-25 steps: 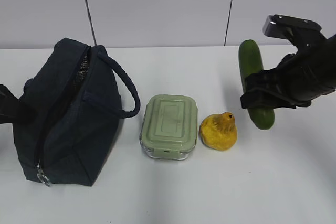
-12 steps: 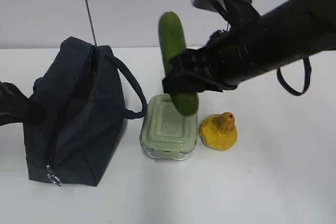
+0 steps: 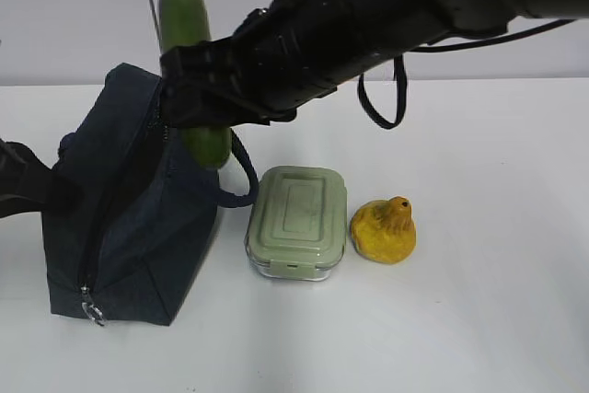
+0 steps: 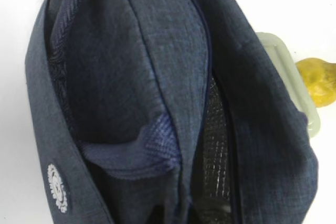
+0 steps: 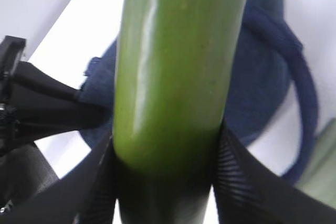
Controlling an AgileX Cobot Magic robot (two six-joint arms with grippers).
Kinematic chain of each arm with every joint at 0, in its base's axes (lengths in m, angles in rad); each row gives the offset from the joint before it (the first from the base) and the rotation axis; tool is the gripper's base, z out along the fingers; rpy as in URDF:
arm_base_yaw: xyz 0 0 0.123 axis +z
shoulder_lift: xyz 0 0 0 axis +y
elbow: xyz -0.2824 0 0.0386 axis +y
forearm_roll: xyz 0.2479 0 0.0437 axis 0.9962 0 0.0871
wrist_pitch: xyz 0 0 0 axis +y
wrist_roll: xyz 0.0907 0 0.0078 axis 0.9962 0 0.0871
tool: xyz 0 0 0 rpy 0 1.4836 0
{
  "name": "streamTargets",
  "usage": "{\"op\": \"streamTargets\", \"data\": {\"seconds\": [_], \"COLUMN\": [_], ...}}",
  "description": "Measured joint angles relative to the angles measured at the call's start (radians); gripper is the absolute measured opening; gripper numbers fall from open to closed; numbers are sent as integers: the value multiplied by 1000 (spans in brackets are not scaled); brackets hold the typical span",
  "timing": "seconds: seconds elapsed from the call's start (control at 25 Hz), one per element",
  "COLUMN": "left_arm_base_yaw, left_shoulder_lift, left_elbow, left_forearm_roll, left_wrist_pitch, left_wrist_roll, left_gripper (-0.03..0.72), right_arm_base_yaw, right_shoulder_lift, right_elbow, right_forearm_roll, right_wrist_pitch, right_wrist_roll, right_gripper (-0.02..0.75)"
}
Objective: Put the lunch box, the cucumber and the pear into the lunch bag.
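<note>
The right gripper (image 3: 207,89) carries the cucumber (image 3: 189,39) leftward from the table's right side, past the box (image 3: 296,221) and pear (image 3: 384,230), to above the bag (image 3: 129,200), and higher than before. The arm now spans the view. The bag has shifted slightly right, its handle (image 3: 241,172) partly hidden by the cucumber.

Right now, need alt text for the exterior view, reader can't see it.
The right gripper holds the cucumber upright over the open top of the navy lunch bag. On the white table beside the bag sit the sage-lidded lunch box and, right of it, the yellow pear.
</note>
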State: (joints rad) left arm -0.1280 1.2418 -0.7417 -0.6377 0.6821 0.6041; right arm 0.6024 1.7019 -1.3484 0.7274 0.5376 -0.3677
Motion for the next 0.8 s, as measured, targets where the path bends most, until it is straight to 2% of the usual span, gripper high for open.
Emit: {"op": "streamTargets", "data": {"seconds": [0.2, 0.24, 0.28, 0.44, 0.8], "left_arm_base_yaw": [0, 0, 0, 0, 0], "left_shoulder_lift": [0, 0, 0, 0, 0], "left_elbow": [0, 0, 0, 0, 0], "left_forearm_roll": [-5, -6, -7, -9, -14], "left_wrist_pitch": [-16, -17, -18, -19, -22], "left_wrist_roll": [0, 0, 0, 0, 0], "left_gripper": [3, 3, 3, 3, 3], "right_arm_base_yaw": [56, 60, 65, 78, 106], "right_shoulder_lift": [57, 67, 73, 105, 167], "right_elbow": [-69, -70, -72, -85, -126], "right_forearm_roll": [32, 53, 73, 144, 186], "right_wrist_pitch": [-6, -16, -24, -59, -89], "right_wrist_roll": [0, 0, -3, -3, -6], "right_gripper": [360, 405, 349, 350, 350]}}
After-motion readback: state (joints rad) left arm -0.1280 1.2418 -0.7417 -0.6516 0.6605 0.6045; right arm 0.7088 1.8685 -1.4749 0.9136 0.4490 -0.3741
